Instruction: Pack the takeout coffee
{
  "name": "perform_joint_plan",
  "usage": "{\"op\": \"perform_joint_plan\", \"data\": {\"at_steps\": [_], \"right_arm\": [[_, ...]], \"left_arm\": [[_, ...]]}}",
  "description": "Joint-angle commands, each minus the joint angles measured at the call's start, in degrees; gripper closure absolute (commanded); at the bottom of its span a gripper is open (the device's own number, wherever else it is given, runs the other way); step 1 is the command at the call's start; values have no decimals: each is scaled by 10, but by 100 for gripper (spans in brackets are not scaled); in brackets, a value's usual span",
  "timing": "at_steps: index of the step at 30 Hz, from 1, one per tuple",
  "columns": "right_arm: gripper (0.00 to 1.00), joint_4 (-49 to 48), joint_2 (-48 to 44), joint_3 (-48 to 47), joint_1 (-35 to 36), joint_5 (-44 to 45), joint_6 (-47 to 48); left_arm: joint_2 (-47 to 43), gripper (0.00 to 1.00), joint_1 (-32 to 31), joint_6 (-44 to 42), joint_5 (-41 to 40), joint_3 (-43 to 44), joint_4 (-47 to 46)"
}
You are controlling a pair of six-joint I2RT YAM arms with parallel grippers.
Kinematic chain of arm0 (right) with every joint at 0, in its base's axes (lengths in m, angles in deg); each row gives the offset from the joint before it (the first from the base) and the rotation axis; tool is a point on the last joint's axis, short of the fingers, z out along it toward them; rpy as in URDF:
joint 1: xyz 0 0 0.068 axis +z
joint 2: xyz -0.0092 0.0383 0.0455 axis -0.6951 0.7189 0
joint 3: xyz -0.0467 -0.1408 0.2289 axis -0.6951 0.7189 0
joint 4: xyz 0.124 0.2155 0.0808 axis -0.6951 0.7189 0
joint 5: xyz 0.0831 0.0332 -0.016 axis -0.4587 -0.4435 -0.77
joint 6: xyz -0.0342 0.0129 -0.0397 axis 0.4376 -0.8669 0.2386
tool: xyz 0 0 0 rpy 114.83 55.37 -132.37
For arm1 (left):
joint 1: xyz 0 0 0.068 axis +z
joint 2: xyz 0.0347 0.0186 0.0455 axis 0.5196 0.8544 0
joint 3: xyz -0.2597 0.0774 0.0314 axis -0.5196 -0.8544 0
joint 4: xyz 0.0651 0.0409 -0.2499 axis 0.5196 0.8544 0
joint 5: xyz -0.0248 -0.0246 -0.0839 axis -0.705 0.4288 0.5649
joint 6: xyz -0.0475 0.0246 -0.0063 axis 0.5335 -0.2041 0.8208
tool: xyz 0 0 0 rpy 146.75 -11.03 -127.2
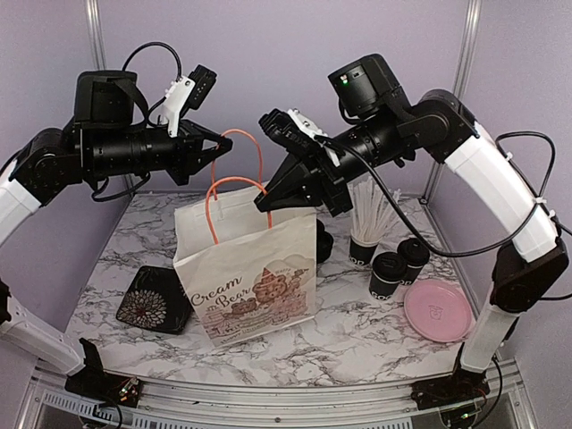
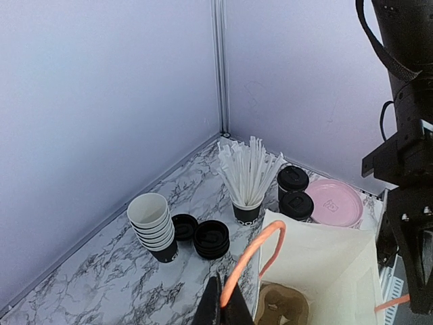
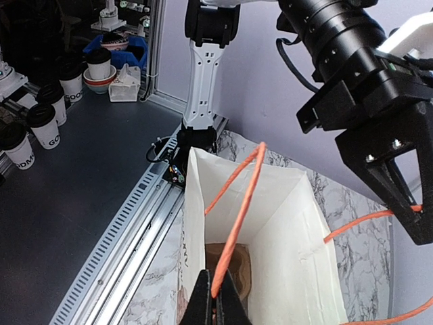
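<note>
Top external view showed a white paper bag point(image 1: 241, 259), printed with "Cream Bear" and a dessert drawing, standing upright with its mouth open on the grey-veined white marble-patterned table point(image 1: 357, 335). The left gripper point(image 1: 229, 143) was clenched on the bag's rear orange cord handle point(image 1: 255, 152). The right gripper point(image 1: 265, 202) was clenched on the front orange cord handle point(image 1: 213, 201). Each wrist view showed the thin cord pinched between closed black fingertips. At the bottom of the bag lay a brown moulded-cardboard cup carrier point(image 2: 284, 305).

The 2 takeout coffees point(image 1: 389, 273) were small black paper cups with black plastic lids. They stood side by side on the table to the right of the bag, outside it. Behind them a black paper cup of white wrapped straws point(image 1: 365, 248) fanned upward, and just to their right lay a round pink plastic plate point(image 1: 438, 311). A glossy black square tray with a white floral pattern point(image 1: 154, 299) lay to the left of the bag.

The left wrist view added a stack of nested black cups with white linings point(image 2: 154, 227) and, just beside it, 2 low piles of black plastic lids point(image 2: 212, 238).

Matte lilac walls enclosed the table, meeting at a slim aluminium corner post point(image 2: 218, 68). A ribbed aluminium rail point(image 1: 268, 398) ran along the near edge.
</note>
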Motion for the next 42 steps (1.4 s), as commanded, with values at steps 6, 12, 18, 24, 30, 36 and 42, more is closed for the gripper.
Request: {"op": "perform_joint_plan", "data": {"at_steps": [6, 12, 18, 24, 30, 36, 42], "right_arm": [[100, -4, -13, 17, 2, 44, 15], [55, 2, -6, 61, -18, 50, 12], [19, 35, -69, 84, -55, -21, 51], [18, 57, -113, 112, -110, -43, 75], [19, 39, -141, 179, -183, -55, 69], [19, 7, -168, 228, -221, -49, 51], [21, -8, -179, 255, -231, -45, 46]], "left_arm": [[32, 100, 2, -30, -31, 17, 27], [31, 36, 3, -30, -58, -33, 36], [-23, 15, 2, -31, 58, -53, 50], [-89, 13, 1, -22, 131, -82, 67], [-68, 16, -1, -7, 92, -115, 90], [-7, 22, -3, -5, 118, -116, 90], [51, 47, -4, -28, 111, -85, 79]]}}
